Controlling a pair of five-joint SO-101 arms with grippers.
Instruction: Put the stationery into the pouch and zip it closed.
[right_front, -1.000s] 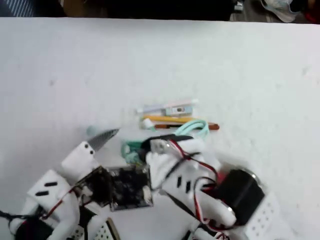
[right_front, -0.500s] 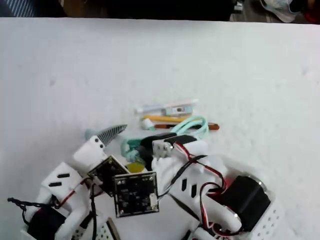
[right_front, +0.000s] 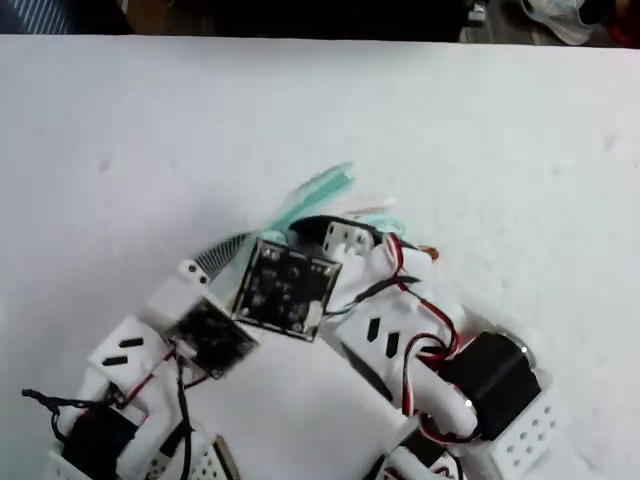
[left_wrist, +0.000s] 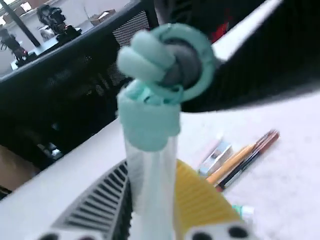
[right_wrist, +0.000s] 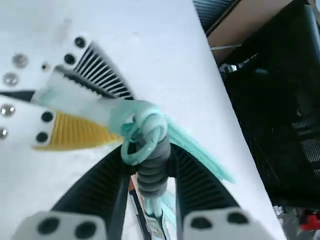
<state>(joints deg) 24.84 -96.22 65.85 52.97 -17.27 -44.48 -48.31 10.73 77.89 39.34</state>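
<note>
While strung in the air between two arms, invites a tug-of-war over the mint pouch (left_wrist: 150, 125), lifted off the tabletop (right_front: 150, 130) near the middle of the scene. Pinched by the left gripper (left_wrist: 151, 175) along a pale mint strip, with jaws pressed flat on it. Pinched too by the right gripper (right_wrist: 149, 157) on a grey ribbed piece (right_wrist: 152, 180) knotted to the mint cord, with black jaws closed around it. Hard to tell from these angles: zip pull or mere toggle? Could not make out the pouch's mouth at all. Lying loose on the tabletop just beside the grippers, toward the right: the stationery (left_wrist: 235, 157), pencils and pens side by side, none of it in the pouch. Likely trouble from here: pulling apart too hard and slipping the thin strip out of the left jaws. Or letting the pouch spring back onto the pens and scatter them. Or running the zip shut early and locking the stationery out. Or lowering an arm blind onto the pens and rolling them away. Worth keeping any pull gentle and along the zip line.
</note>
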